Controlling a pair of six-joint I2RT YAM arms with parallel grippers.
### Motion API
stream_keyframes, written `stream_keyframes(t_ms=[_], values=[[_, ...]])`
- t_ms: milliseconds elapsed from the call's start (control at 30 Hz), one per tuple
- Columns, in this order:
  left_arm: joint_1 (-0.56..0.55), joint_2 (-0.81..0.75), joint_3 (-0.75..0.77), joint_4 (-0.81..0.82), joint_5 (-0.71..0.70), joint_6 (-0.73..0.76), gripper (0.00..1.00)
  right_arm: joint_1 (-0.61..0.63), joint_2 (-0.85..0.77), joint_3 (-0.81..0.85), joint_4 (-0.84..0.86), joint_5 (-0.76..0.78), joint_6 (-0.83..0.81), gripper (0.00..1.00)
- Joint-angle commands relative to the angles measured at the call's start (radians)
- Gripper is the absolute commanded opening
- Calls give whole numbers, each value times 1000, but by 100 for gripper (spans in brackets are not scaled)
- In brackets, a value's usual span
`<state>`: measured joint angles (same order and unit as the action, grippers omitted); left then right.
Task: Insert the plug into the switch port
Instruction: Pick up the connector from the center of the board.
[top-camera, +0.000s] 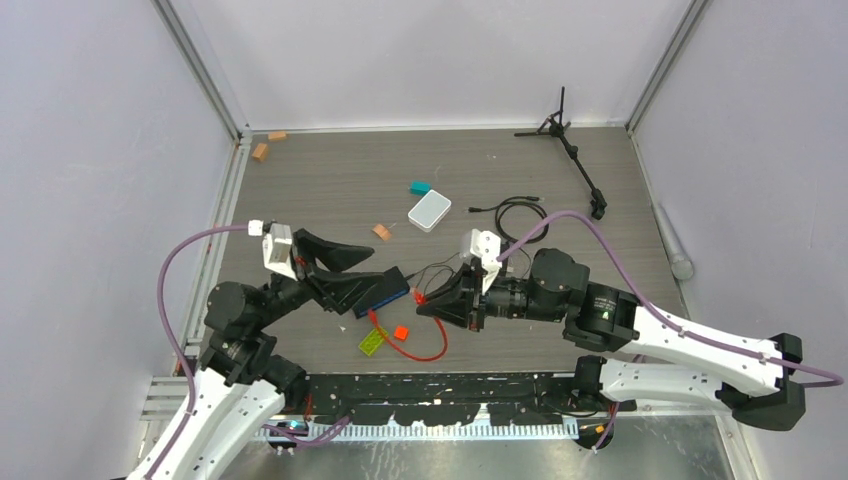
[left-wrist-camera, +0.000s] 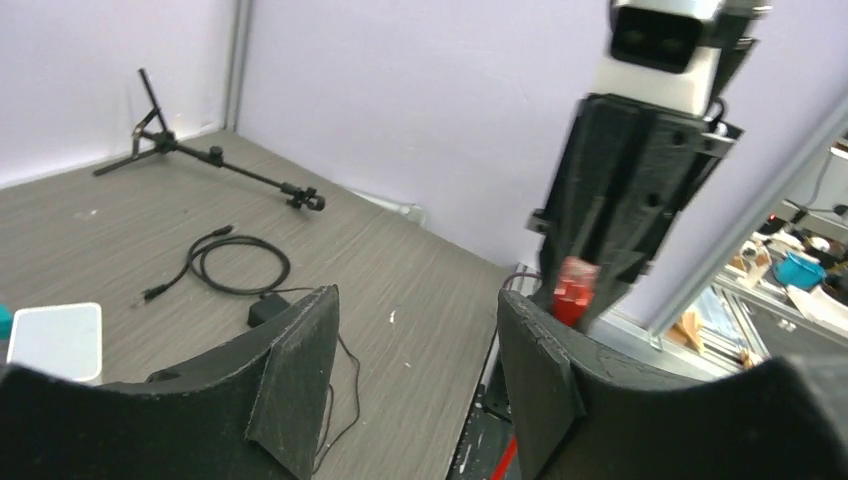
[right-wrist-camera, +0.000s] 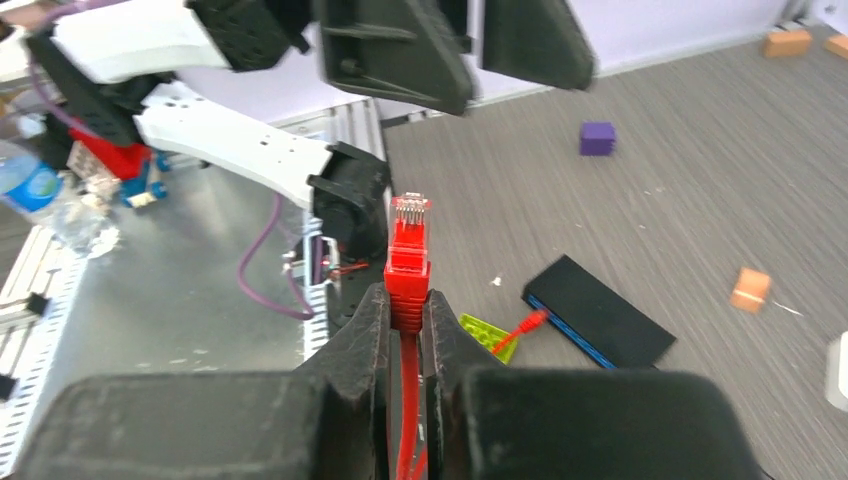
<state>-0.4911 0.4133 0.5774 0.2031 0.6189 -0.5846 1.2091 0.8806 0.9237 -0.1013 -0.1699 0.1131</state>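
Clamping the plug (right-wrist-camera: 408, 240) by its boot (right-wrist-camera: 408, 285) leaves the contacts (right-wrist-camera: 410, 206) exposed for insertion. The right tool (right-wrist-camera: 405, 305) grips it over the tabletop (right-wrist-camera: 700, 150) toward the near edge, near the switch (right-wrist-camera: 600, 312). The left tool (left-wrist-camera: 415, 315) is spread, empty.

The grey wood-grain table (top-camera: 330, 190) carries a flat black switch (top-camera: 383, 290) near the front. A green piece (top-camera: 372, 342), a small red block (top-camera: 401, 332) and a loop of red cable (top-camera: 428, 357) lie just beside it. Farther back lie a white box (top-camera: 429, 210), a teal block (top-camera: 419, 187), a brown block (top-camera: 381, 232), a coiled black cable (top-camera: 520, 212) and a black tripod (top-camera: 572, 152). Two more brown blocks (top-camera: 260, 152) sit in the far left corner.
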Motion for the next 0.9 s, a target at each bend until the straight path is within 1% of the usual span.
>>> stream_keyframes(t_ms=[0,100,233,333,467,567,633,700,733,833,867], values=[[-2,4,-44,24,-83,-35,60,2,14,63,51,-181,45,0],[-1,39,-64,78,-32,-29,60,3,75,105,50,-274,56,1],[-2,111,-69,200,106,-47,57,2,159,148,94,-400,86,0],[-3,122,-83,308,180,-78,55,1,214,170,152,-428,107,0],[-3,76,-87,317,210,-81,53,2,262,202,171,-458,127,1],[-2,38,-84,300,244,-87,53,2,286,212,171,-458,133,0],[-2,0,-84,261,245,-77,53,3,294,215,171,-458,137,0],[-2,-38,-79,178,194,-45,53,3,289,219,144,-437,124,0],[-2,-61,-68,94,137,-22,56,2,281,221,117,-418,104,0],[-1,-127,-18,-193,-133,31,65,2,240,228,-26,-255,19,0],[-1,-145,5,-284,-233,35,70,1,227,233,-75,-197,-6,0]])
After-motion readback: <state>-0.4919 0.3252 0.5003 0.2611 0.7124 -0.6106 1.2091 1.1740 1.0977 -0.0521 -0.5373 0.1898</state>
